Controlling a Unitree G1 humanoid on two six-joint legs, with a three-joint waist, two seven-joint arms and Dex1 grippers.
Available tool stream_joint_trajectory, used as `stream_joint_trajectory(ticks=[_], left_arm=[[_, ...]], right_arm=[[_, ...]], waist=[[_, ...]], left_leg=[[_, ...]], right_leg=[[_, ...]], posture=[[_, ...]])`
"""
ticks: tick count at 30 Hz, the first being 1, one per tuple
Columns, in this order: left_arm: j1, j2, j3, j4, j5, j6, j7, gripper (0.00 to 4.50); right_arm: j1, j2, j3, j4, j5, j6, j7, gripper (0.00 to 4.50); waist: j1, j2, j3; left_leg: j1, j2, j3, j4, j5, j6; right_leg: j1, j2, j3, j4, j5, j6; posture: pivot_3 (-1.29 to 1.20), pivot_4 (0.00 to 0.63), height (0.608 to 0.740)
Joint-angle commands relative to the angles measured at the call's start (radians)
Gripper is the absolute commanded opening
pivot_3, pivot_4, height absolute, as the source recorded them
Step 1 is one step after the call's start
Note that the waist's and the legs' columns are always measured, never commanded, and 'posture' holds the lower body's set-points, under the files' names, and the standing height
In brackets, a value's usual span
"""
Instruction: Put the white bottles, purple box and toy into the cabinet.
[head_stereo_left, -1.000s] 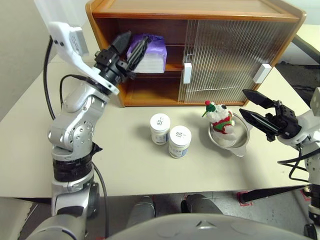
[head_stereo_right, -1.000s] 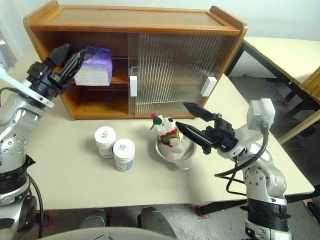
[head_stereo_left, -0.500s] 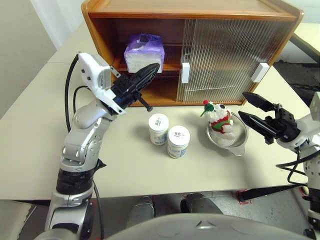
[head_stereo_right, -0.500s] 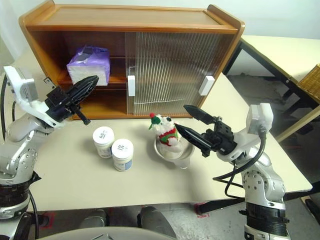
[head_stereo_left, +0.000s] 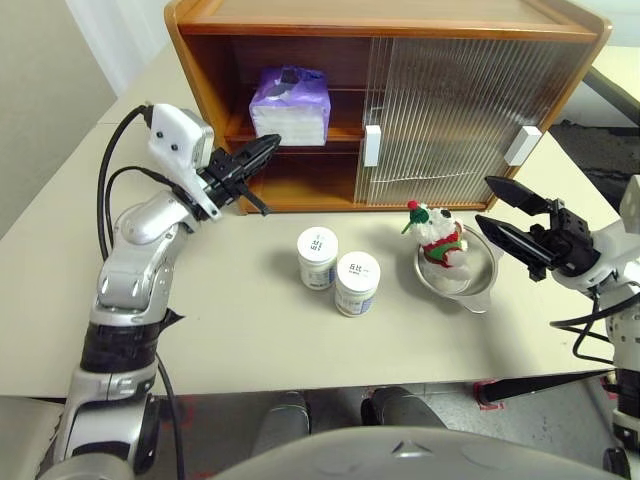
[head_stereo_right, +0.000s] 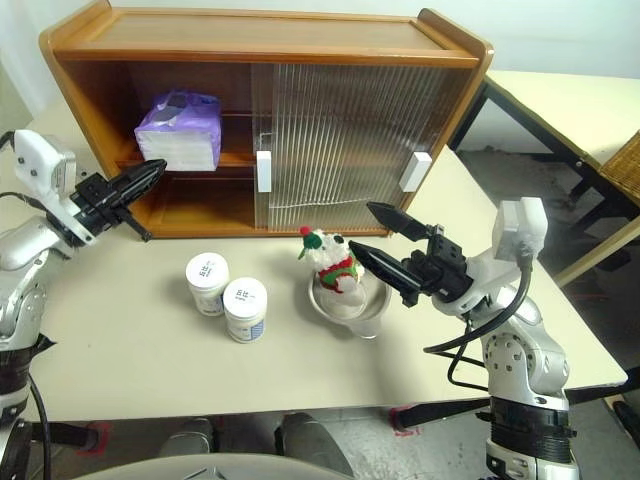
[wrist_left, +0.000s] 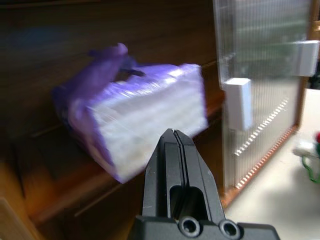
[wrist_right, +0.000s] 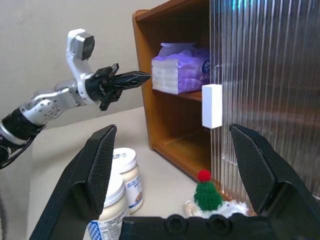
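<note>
The purple box (head_stereo_left: 291, 105) lies on the upper shelf in the open left half of the cabinet (head_stereo_left: 390, 20). Just outside that opening my left gripper (head_stereo_left: 268, 147) is shut and empty, its tip short of the box (wrist_left: 145, 117). Two white bottles (head_stereo_left: 319, 257) (head_stereo_left: 357, 283) stand side by side on the table in front of the cabinet. To their right the toy (head_stereo_left: 440, 240) sits in a steel bowl (head_stereo_left: 470, 285). Right of the bowl my right gripper (head_stereo_left: 492, 205) hovers open, holding nothing.
The cabinet's ribbed sliding doors (head_stereo_left: 455, 110) cover its right half, with white handles (head_stereo_left: 371, 145) (head_stereo_left: 523, 146). The lower shelf (head_stereo_left: 300, 185) on the open side is bare. The beige table (head_stereo_left: 250, 330) has free room on the left and at the front.
My left gripper shut and drew back out of the cabinet, down and to the left. The box stays on the upper shelf. The right arm kept still.
</note>
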Motion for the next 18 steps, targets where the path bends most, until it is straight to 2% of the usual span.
stream_joint_trajectory(ticks=[1,5,11,18], left_arm=[[-0.04,0.0,-0.008,0.083,0.032,-0.008,-0.007,0.04],[-0.082,-0.004,-0.014,0.146,0.058,-0.029,-0.005,0.04],[-0.183,-0.089,-0.065,0.266,0.14,-0.054,0.065,0.04],[-0.286,-0.174,-0.118,0.37,0.189,-0.062,0.077,0.04]], right_arm=[[0.025,-0.015,-0.004,-0.011,-0.005,0.005,0.009,4.5],[0.035,-0.02,-0.009,-0.012,-0.003,0.002,0.007,4.5],[0.04,-0.024,-0.013,-0.06,-0.002,0.002,-0.024,4.5],[0.094,-0.033,-0.017,-0.121,0.011,0.019,-0.047,4.5]], waist=[[-0.002,0.0,0.0],[-0.007,0.0,0.0],[-0.015,0.001,-0.001],[-0.043,0.0,-0.001]], left_leg=[[0.0,0.0,0.001,0.0,0.0,0.0],[-0.001,0.0,0.001,0.0,0.0,0.0],[-0.001,-0.001,0.001,0.002,0.0,0.001],[-0.001,-0.002,0.003,0.005,0.001,0.002]], right_leg=[[0.0,0.0,0.0,0.0,0.001,0.002],[0.0,0.0,-0.001,0.0,0.003,0.007],[0.002,0.0,-0.002,-0.001,0.003,0.011],[0.003,0.0,-0.005,-0.002,0.0,0.023]], posture=[[-0.21,0.033,0.74],[-0.22,0.033,0.74],[-0.25,0.029,0.74],[-0.29,0.031,0.74]])
